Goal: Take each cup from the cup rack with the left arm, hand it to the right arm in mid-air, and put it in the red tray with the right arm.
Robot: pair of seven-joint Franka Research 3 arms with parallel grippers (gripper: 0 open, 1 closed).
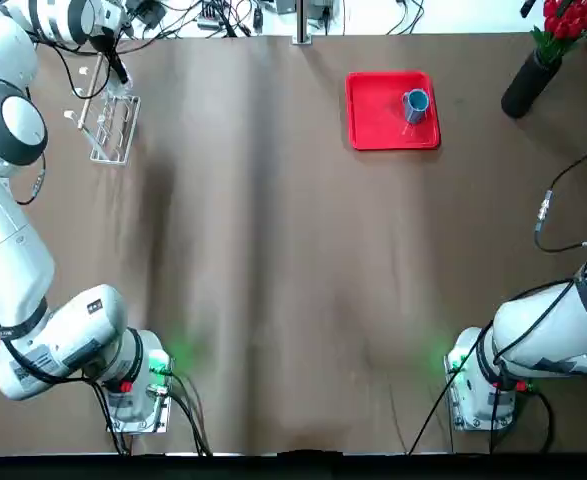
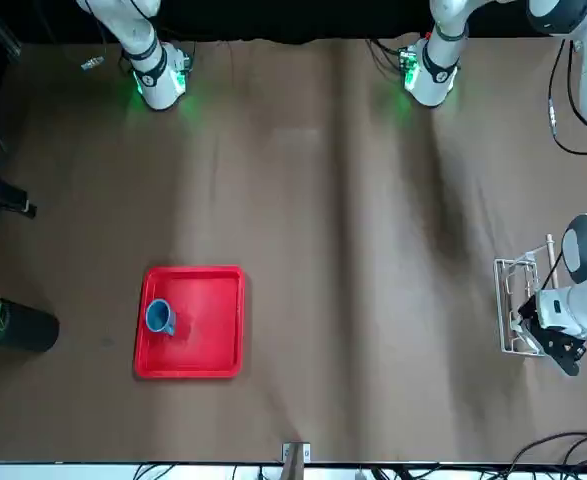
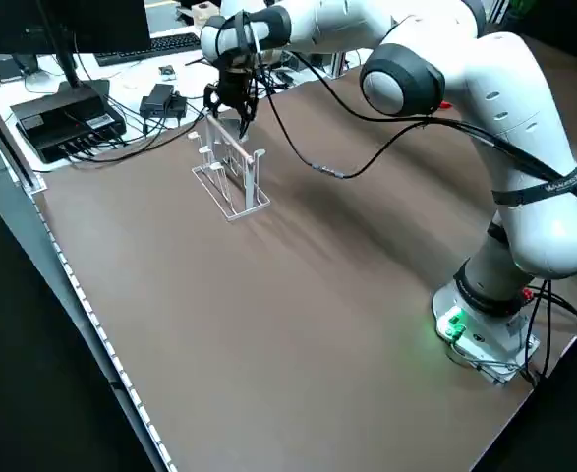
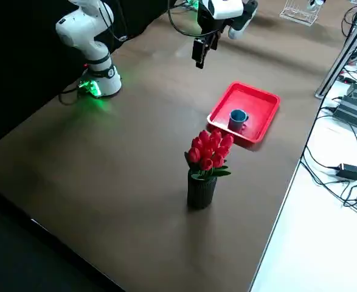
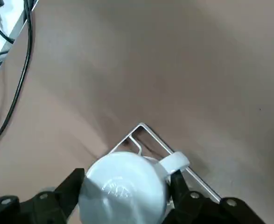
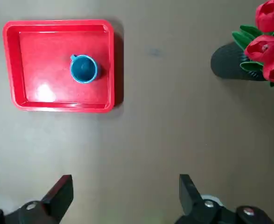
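One cup done, I see: the blue mug (image 1: pixel 415 103) stands upright in the red tray (image 1: pixel 377 126), toward the tray's side nearest the black vase of red flowers (image 1: pixel 543 62), handle visible in the right wrist view.

White mug (image 5: pixel 125 191) sits between the left gripper (image 5: pixel 125 193) fingers in the left wrist view, mouth facing away from the camera, handle sticking out to one side by a finger. The fingers (image 5: pixel 69 191) flank the mug closely on both sides; I read them as closed on its body, though actual pad contact is hidden by the mug. Directly behind the mug is a corner of the cup rack (image 5: pixel 146 135), so the mug is right at the rack; I can't tell whether it hangs on a peg.

From overhead, the left gripper (image 1: pixel 116 70) is at the far end of the cup rack (image 1: pixel 111 128), at the table's far left corner. The left side view shows it reaching down onto the top of the rack (image 3: pixel 231 177).

Right gripper (image 6: pixel 122 198): fingers spread wide, nothing between them, hovering above bare brown table (image 1: pixel 273 280), well apart from the tray. In the right side view it (image 4: pixel 199 53) hangs in the air over the table, tray lower in the picture.
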